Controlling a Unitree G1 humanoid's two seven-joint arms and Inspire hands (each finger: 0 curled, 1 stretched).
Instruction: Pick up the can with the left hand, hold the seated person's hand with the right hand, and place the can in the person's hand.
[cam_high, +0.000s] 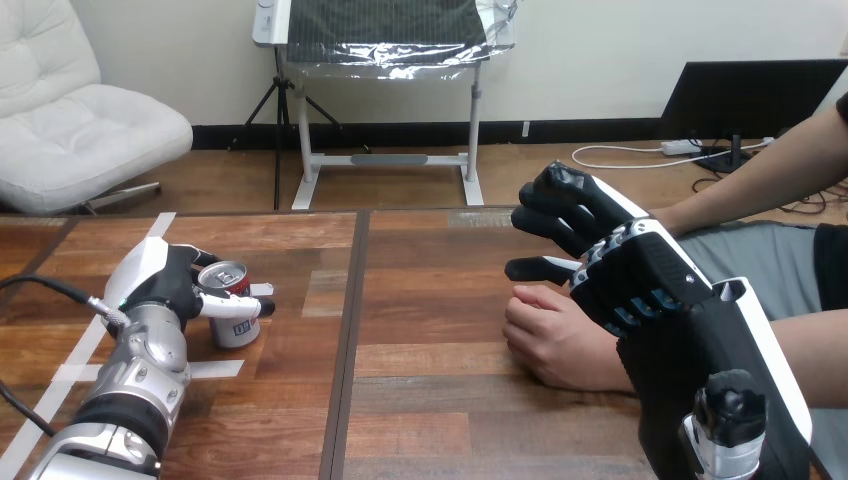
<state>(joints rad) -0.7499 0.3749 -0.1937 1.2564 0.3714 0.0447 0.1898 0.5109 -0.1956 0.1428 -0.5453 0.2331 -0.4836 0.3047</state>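
Now the left hand (165, 282) is at the can (232, 318), near the left side of the table (430, 400). Its fingers (222, 303) and thumb are round the can's body, not yet gripping it. The can stands upright on the table, red near its top and pale below, beside strips of white tape (215, 368). Well apart from it, at the right, the person's hand (555, 340) rests on the table in a loose fist. The right hand (640, 275) hangs over it, palm side toward me. Its fingers (555, 200) are loosely bent and spread away from the thumb, and the little finger points left just above the person's knuckles. They close on nothing. Whether the right hand touches the person's hand or wrist I cannot tell.
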